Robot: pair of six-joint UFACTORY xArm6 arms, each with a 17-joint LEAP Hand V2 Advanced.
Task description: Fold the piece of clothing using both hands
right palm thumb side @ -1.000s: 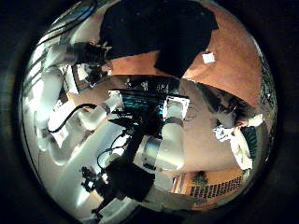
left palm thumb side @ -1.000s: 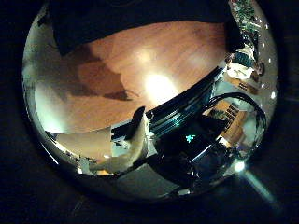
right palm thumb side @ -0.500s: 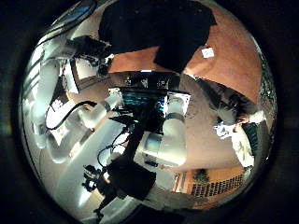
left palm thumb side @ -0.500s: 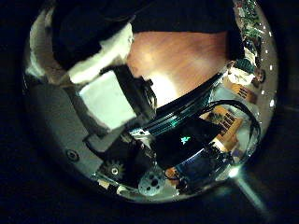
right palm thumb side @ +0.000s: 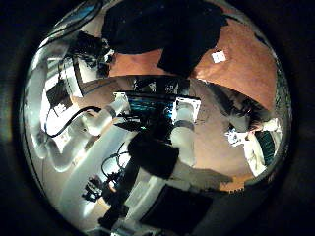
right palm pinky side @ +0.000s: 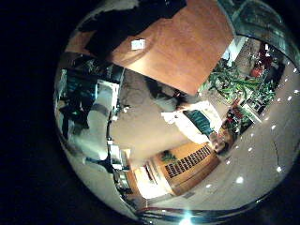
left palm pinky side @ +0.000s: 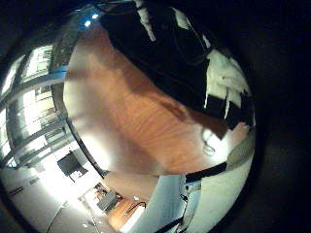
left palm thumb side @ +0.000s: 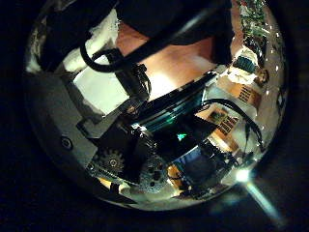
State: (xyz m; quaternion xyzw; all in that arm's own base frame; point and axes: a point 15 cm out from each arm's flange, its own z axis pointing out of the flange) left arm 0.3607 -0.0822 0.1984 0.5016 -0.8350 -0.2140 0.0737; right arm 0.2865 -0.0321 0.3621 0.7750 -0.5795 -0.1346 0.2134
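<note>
Compared with the earlier pictures, the left thumb side palm view is now more filled by the left hand (left palm thumb side: pixel 106 106) itself; its white and black fingers cover most of the wooden table (left palm thumb side: pixel 179 63), so I judge that the hand has curled or turned, but I cannot tell if it pinches anything. From the left little finger side palm view I see the dark garment (left palm pinky side: pixel 170 44) lying on the table (left palm pinky side: pixel 126 116), with white fingers (left palm pinky side: pixel 225 80) over its edge, apparently relaxed. From the right little finger side palm view the garment (right palm pinky side: pixel 127 28) lies flat and far from that palm, with a small white label (right palm pinky side: pixel 137 44) beside it. From the right thumb side palm view the garment (right palm thumb side: pixel 177 29) is also well apart, and I cannot tell the state of the right hand. My worry: if only the left hand catches the cloth, the fold will drag crooked.
</note>
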